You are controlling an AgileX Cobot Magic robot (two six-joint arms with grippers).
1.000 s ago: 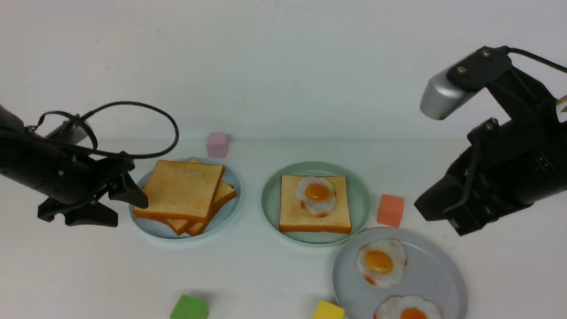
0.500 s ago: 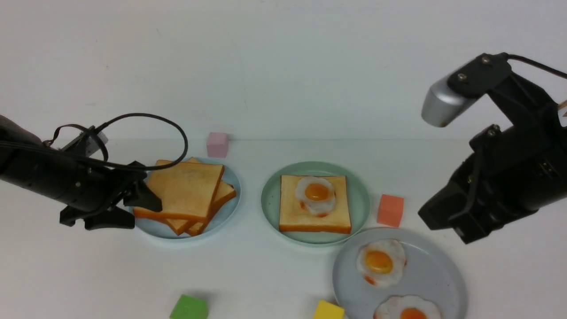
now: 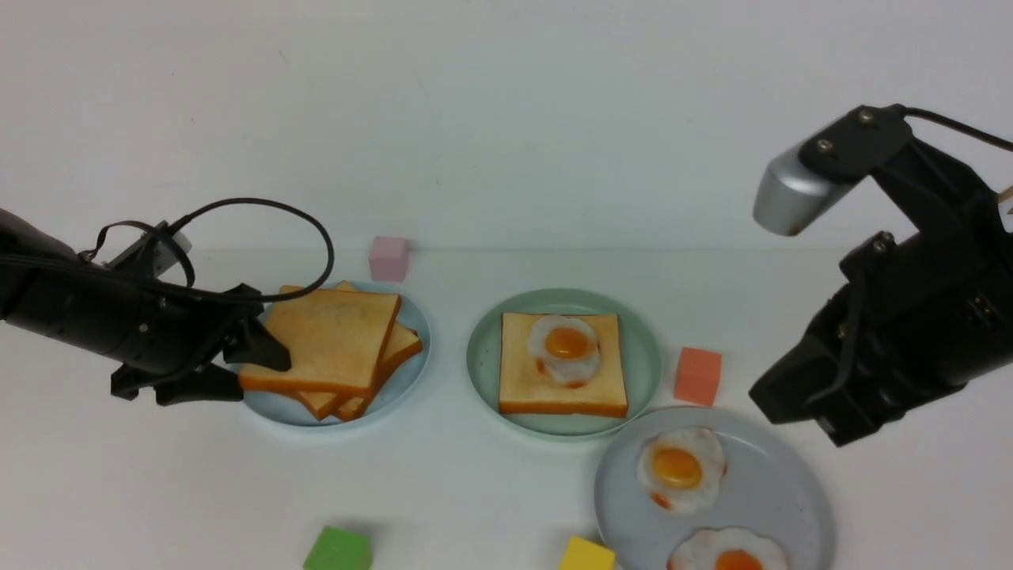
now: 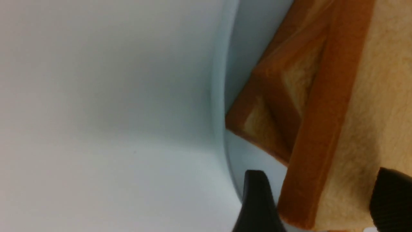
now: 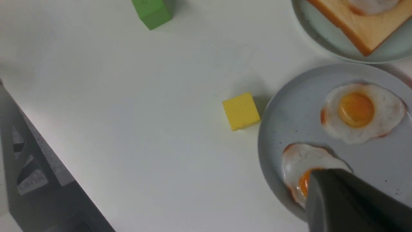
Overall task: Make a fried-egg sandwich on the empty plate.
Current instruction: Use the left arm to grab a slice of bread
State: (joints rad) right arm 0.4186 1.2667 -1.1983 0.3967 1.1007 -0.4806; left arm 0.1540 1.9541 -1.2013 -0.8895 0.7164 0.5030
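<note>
The mint-green plate (image 3: pixel 484 358) in the middle carries one toast slice (image 3: pixel 554 389) with a fried egg (image 3: pixel 565 347) on top. At the left, a pile of toast slices sits on a pale blue plate (image 3: pixel 277 412). My left gripper (image 3: pixel 245 376) is open, its fingers (image 4: pixel 257 206) either side of the left edge of the top slice (image 3: pixel 332 336), whose crust (image 4: pixel 318 129) lies between them. My right gripper (image 3: pixel 791 408) hangs shut and holds nothing, at the right above the grey plate (image 5: pixel 289 106).
The grey speckled plate (image 3: pixel 791 491) at the front right holds two more fried eggs (image 3: pixel 681 469) (image 3: pixel 732 556). Small cubes lie around: pink (image 3: pixel 388 257) behind the toast pile, orange (image 3: pixel 697 375) beside the mint plate, green (image 3: pixel 338 550) and yellow (image 3: pixel 586 554) near the front edge.
My left gripper has slid right, from beside the blue plate to straddling the top slice's left edge. The right arm has drifted slightly down.
</note>
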